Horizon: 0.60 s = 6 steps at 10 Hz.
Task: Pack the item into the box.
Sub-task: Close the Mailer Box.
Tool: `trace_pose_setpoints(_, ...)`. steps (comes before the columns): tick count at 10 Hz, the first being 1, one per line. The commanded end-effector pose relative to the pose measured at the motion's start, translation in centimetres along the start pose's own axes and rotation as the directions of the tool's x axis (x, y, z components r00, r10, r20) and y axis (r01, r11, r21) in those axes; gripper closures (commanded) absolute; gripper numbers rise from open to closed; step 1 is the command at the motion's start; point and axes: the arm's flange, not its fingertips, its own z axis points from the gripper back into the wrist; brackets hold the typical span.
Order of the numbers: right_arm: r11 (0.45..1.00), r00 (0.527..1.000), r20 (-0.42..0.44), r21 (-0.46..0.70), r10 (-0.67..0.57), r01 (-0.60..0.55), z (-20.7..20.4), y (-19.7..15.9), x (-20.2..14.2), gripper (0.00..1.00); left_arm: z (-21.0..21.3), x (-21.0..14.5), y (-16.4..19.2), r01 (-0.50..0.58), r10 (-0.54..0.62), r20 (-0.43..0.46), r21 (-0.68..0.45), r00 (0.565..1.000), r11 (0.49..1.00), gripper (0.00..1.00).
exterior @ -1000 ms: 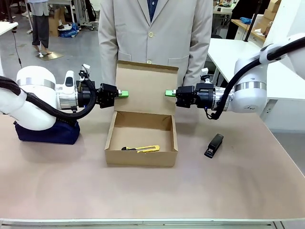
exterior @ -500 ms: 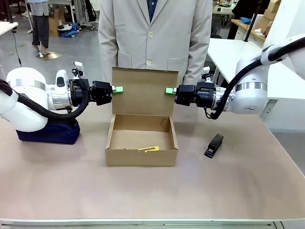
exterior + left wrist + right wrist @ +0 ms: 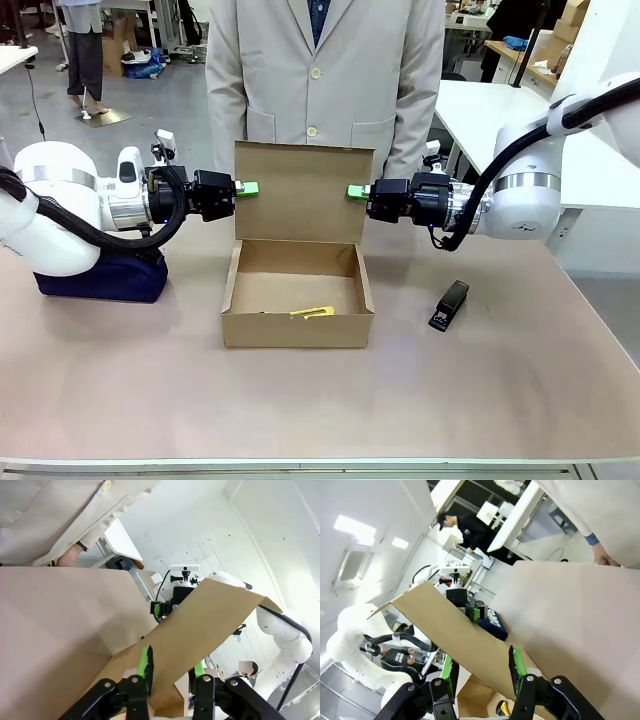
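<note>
Bright even overhead light, faint shadow inside the box (image 3: 295, 333), wrist views edge-warped

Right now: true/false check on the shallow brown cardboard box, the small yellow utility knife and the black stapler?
1. The small yellow utility knife lies inside the shallow brown cardboard box. True.
2. The box's flap lid is folded shut. False: it stands upright, open.
3. The black stapler sits in the box. False: it lies on the table, to the box's right.
4. The left gripper and right gripper sit at opposite side edges of the lid. True.
</note>
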Motion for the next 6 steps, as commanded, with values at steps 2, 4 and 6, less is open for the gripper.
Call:
trace_pose_setpoints(2, 0.989, 0.994, -0.016, 0.109, 0.106, -0.103, -0.5, 0.5, 0.0, 0.44, -0.3, -0.2, -0.8, 0.128, -0.130, -0.029, -0.086, 0.991, 0.988, 0.60)
trace_pose_setpoints(4, 0.943, 0.948, 0.019, 0.096, 0.318, -0.318, -0.2, 1.3, 0.2, 0.44, -0.5, -0.4, -1.8, 0.342, -0.353, -0.023, -0.194, 0.935, 0.920, 0.60)
trace_pose_setpoints(6, 0.895, 0.902, 0.032, 0.116, 0.431, -0.432, -0.3, 1.9, 0.0, 0.44, -0.5, -0.7, -2.4, 0.497, -0.515, -0.012, -0.245, 0.857, 0.833, 0.60)
